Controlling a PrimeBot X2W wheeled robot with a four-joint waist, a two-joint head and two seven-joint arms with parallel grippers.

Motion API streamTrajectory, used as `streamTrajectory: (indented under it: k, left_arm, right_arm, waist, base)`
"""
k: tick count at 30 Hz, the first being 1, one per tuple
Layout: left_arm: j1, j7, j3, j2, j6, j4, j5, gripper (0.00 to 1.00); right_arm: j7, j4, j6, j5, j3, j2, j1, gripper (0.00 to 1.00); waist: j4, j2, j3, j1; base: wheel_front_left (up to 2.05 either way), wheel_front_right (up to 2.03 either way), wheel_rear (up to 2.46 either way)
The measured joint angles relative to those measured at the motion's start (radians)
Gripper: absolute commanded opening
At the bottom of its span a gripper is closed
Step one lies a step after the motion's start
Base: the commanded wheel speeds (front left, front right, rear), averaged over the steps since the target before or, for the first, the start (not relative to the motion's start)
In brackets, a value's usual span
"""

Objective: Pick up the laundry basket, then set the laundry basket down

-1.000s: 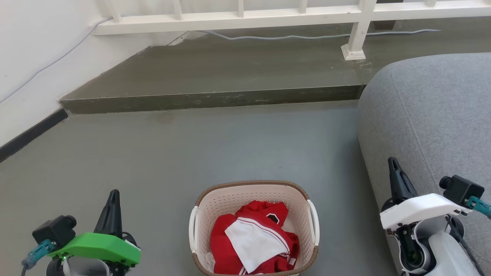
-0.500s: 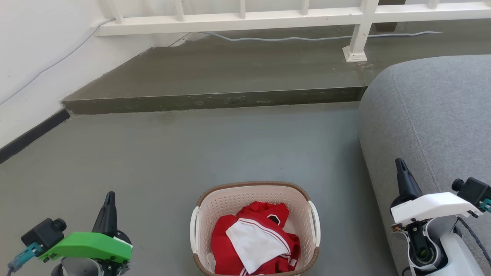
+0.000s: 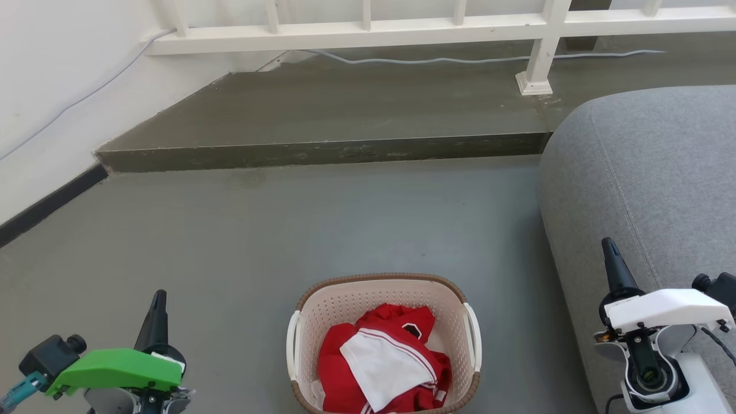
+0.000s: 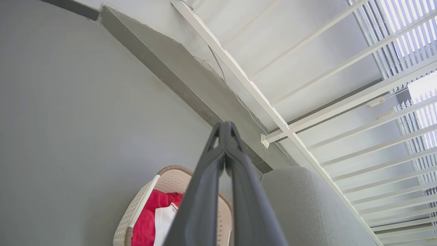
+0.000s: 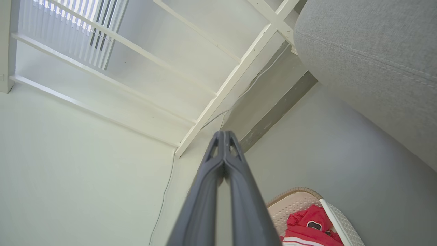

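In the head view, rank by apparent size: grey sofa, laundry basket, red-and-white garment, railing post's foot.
1. grey sofa, though cut off by the frame
2. laundry basket
3. red-and-white garment
4. railing post's foot; farthest from the camera, so true size unsure

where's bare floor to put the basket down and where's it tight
Widest bare floor: between the step, the left wall and the basket. Tight: the strip between basket and sofa.

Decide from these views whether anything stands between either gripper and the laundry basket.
Nothing visible does. Bare grey floor separates the left gripper from the laundry basket. The right gripper is close to the sofa, but floor shows between sofa and basket. Both grippers are shut, clear of the basket.
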Motion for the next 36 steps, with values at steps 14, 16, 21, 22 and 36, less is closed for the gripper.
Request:
streamTrajectory:
  k: [14,16,21,22,36]
  left_arm:
    - [-0.016,0.053,0.031,-0.003,-0.007,0.009,-0.182,0.0]
    - [-0.016,0.057,0.037,-0.004,-0.008,0.01,-0.206,0.0]
    - [-0.017,0.077,0.046,-0.005,-0.009,0.012,-0.266,0.0]
    - [-0.017,0.079,0.047,-0.005,-0.009,0.012,-0.281,0.0]
    - [-0.021,0.127,0.077,-0.007,-0.018,0.015,-0.443,0.0]
  right_arm:
    - [0.052,0.0,0.018,0.191,-0.043,0.004,-0.001,0.0]
    - [0.06,0.0,0.021,0.213,-0.05,0.006,-0.001,0.0]
    - [0.074,0.0,0.026,0.277,-0.066,0.007,-0.001,0.0]
    - [0.079,0.0,0.026,0.292,-0.069,0.008,-0.001,0.0]
    - [0.126,0.0,0.043,0.469,-0.109,0.019,-0.005,0.0]
  waist:
    - [0.005,0.0,-0.005,0.0]
    - [0.006,0.0,-0.006,0.0]
    - [0.008,0.0,-0.007,0.0]
    - [0.008,0.0,-0.008,0.0]
    - [0.014,0.0,-0.012,0.0]
  base:
    - [0.0,0.0,0.0]
    - [0.0,0.0,0.0]
    - [0.0,0.0,0.0]
    - [0.0,0.0,0.0]
    - [0.0,0.0,0.0]
